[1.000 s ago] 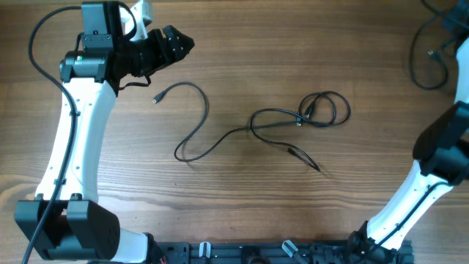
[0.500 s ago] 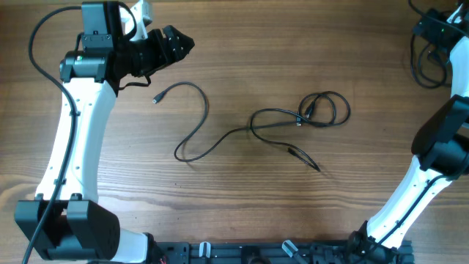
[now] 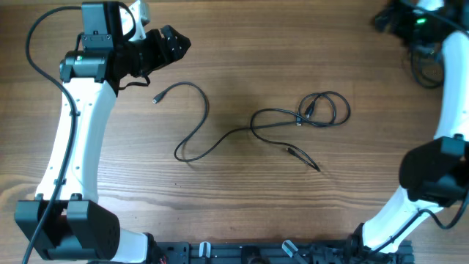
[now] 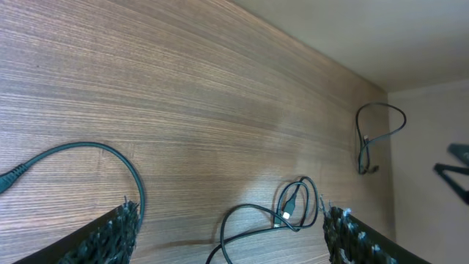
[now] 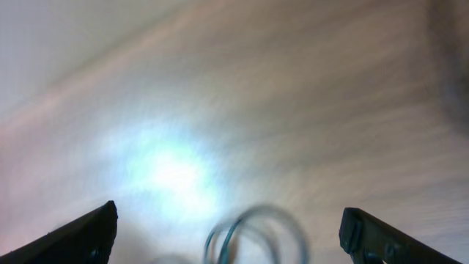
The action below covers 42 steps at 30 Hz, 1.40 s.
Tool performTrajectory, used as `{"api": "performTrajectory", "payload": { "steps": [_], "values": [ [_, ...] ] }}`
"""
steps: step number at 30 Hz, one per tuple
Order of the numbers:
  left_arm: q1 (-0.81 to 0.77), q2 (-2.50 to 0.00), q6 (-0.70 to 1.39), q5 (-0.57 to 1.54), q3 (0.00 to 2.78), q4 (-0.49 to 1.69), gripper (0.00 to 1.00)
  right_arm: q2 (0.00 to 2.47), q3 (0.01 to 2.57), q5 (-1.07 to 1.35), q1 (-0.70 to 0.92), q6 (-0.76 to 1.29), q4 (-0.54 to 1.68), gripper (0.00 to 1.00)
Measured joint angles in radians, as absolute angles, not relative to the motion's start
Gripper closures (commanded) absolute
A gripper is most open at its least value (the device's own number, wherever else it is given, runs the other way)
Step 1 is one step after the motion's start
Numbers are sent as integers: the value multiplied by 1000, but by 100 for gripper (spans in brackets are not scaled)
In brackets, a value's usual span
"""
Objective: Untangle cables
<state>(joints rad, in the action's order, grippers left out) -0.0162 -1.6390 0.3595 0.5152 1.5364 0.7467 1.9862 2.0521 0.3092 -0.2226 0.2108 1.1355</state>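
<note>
Right tool (image 3: 382,20) swung inward, wide; left tool (image 3: 183,42) wide; cables (image 3: 306,111) mid-table, apart from both.

Table (image 3: 242,213) matt wood, fine grain. Cables (image 3: 207,111) smooth black, rubbery look. Left arm shell (image 3: 80,139) glossy white plastic.

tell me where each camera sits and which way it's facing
overhead: above the table, looking straight down at the cables, left arm, right arm.
left wrist: well above the table, facing along it toward the cables; own fingers at bottom corners.
right wrist: blurred, facing the table; own fingers at bottom corners.
shared: overhead and left wrist both show the coiled cables.
</note>
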Motion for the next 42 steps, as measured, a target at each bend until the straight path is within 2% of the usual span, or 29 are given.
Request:
{"api": "performTrajectory", "payload": {
  "steps": [5,16,21,26,30,35,36,37,39,42],
  "values": [
    [-16,-1639,360,491,1536,751,14,1988,2051,326,-64,169,1242,1],
    [-2,-1639,360,288,1536,783,11,1990,2028,277,228,100,1379,2],
    [7,-1639,359,272,1536,809,10,1992,1918,255,260,43,1444,3],
    [7,-1639,359,266,1536,809,9,1995,1739,317,260,-113,1455,3],
    [7,-1639,359,266,1536,809,9,1997,1599,418,260,-242,1435,9],
    [7,-1639,359,265,1536,815,9,1998,1468,487,269,-298,1328,29],
    [7,-1639,359,265,1536,817,8,1998,1444,501,270,-300,1308,41],
    [7,-1639,359,263,1536,818,8,1998,1420,517,271,-307,1285,48],
    [7,-1639,359,262,1536,820,9,1998,1385,548,273,-309,1255,69],
    [7,-1639,359,262,1536,823,9,1999,1365,579,273,-302,1223,89]
  ]
}}
